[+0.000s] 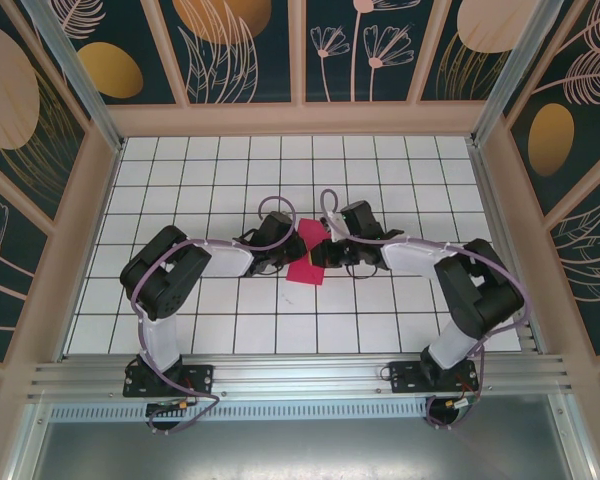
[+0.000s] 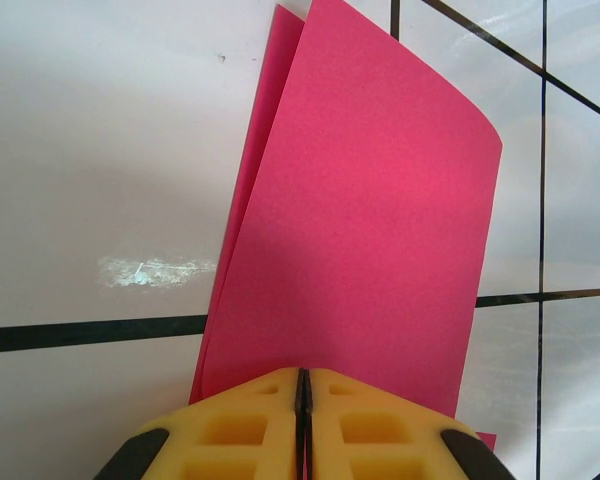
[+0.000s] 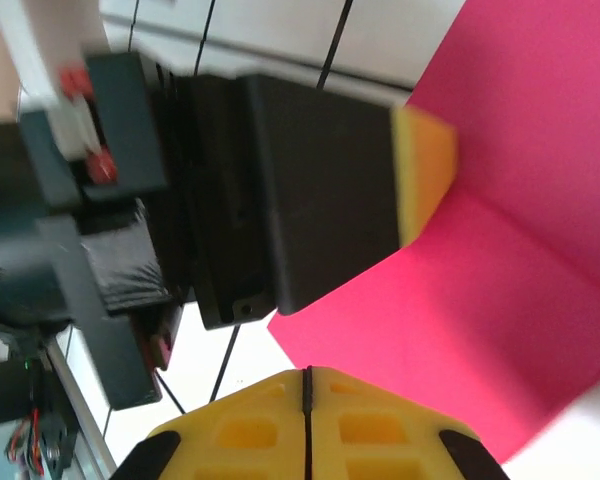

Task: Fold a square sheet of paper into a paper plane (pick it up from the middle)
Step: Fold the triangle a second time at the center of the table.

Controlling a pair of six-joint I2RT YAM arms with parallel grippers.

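Note:
The square sheet of paper (image 1: 307, 254) is magenta-pink and folded over on itself, lying on the white tiled floor between the two arms. In the left wrist view, two layers of the paper (image 2: 360, 220) rise ahead of my left gripper (image 2: 302, 378), the top layer bowed. The yellow fingers are shut, resting over the paper's near edge, with nothing seen pinched between them. My right gripper (image 3: 307, 375) is also shut, its tips over the near corner of the creased paper (image 3: 520, 300). The left gripper's finger (image 3: 420, 170) touches the paper from the opposite side. From above, the left gripper (image 1: 285, 243) and right gripper (image 1: 321, 254) flank the paper.
The tiled floor (image 1: 400, 180) runs out on three sides to a wooden frame with patterned walls (image 1: 240, 50). A metal rail (image 1: 300, 378) carries both arm bases at the near edge.

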